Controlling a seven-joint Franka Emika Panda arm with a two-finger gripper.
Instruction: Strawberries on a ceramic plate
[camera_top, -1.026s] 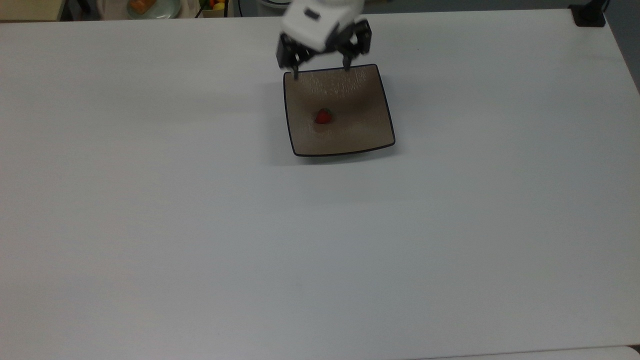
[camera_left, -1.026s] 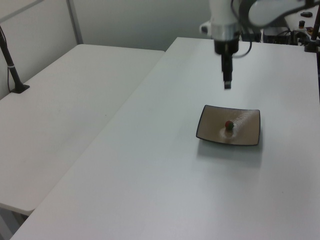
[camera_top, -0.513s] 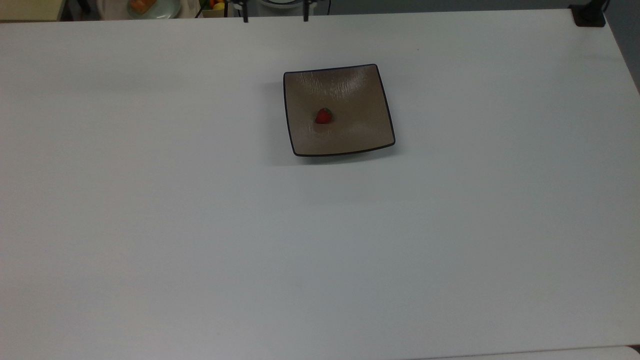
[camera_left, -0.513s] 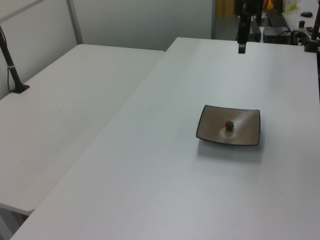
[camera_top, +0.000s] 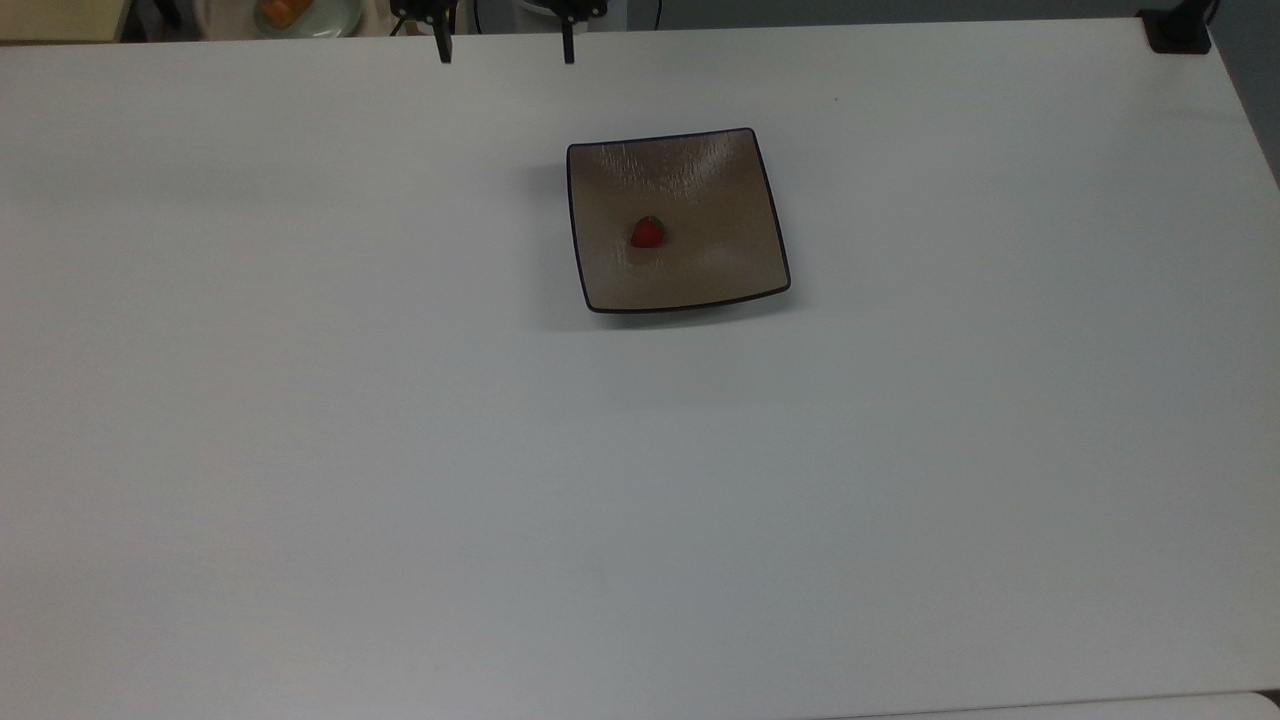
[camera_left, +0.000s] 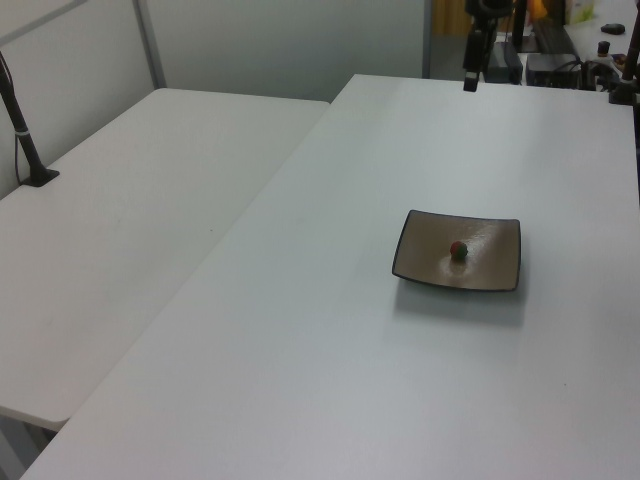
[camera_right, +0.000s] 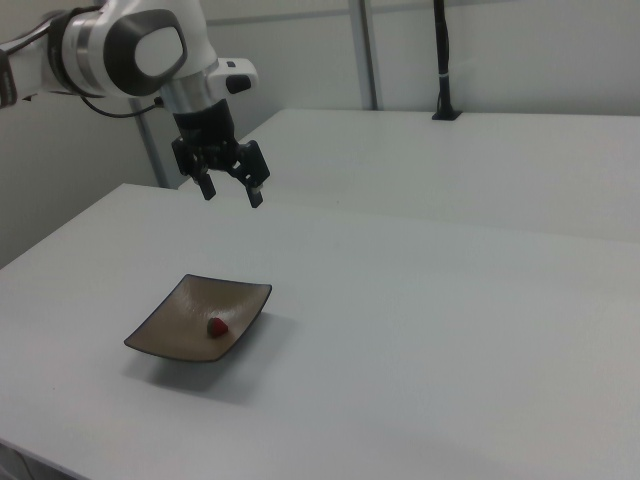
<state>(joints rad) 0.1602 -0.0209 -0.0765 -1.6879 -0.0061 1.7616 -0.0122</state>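
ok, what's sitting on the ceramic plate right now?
One strawberry lies near the middle of the ceramic plate, nothing else on it. The gripper hangs open, well above. The plate's underside is hidden.

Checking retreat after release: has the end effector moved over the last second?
Yes. The end effector has pulled away from the square brown ceramic plate toward the top view's upper edge.

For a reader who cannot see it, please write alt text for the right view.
A small red strawberry lies on a square brown plate on a white table. Above and behind the plate, the robot's gripper hangs open and empty.
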